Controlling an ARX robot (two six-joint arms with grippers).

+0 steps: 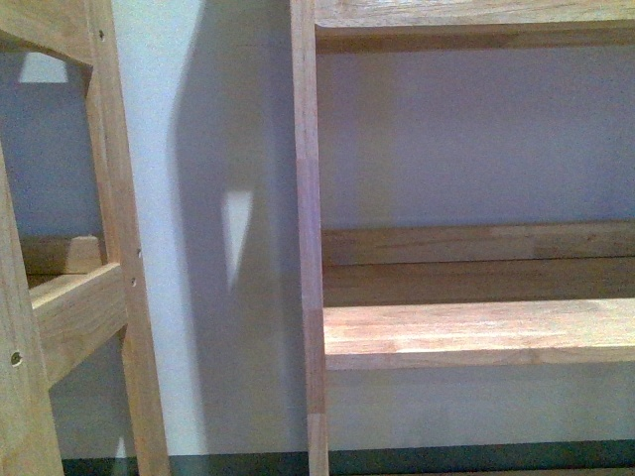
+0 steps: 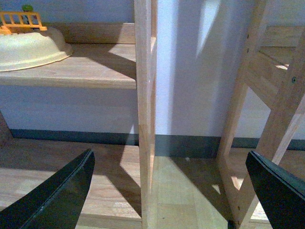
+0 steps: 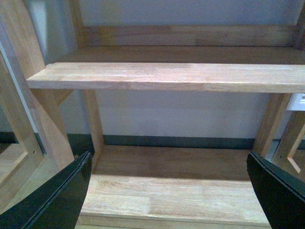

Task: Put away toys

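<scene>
The orange-yellow plush toy is out of view in all three views. My left gripper [image 2: 171, 191] is open and empty, its black fingers [image 2: 57, 195] spread wide in front of a wooden shelf upright [image 2: 145, 119]. My right gripper [image 3: 169, 191] is open and empty, facing a low wooden shelf board [image 3: 171, 198] with a bare upper shelf board [image 3: 167, 75] above it. Neither gripper shows in the front view.
A cream bowl [image 2: 31, 47] with an orange toy fence piece [image 2: 21, 20] stands on a shelf board in the left wrist view. A second wooden frame [image 2: 267, 109] stands beside the upright. The front view shows a shelf upright [image 1: 308, 248], a shelf board [image 1: 476, 332] and a white wall [image 1: 198, 198].
</scene>
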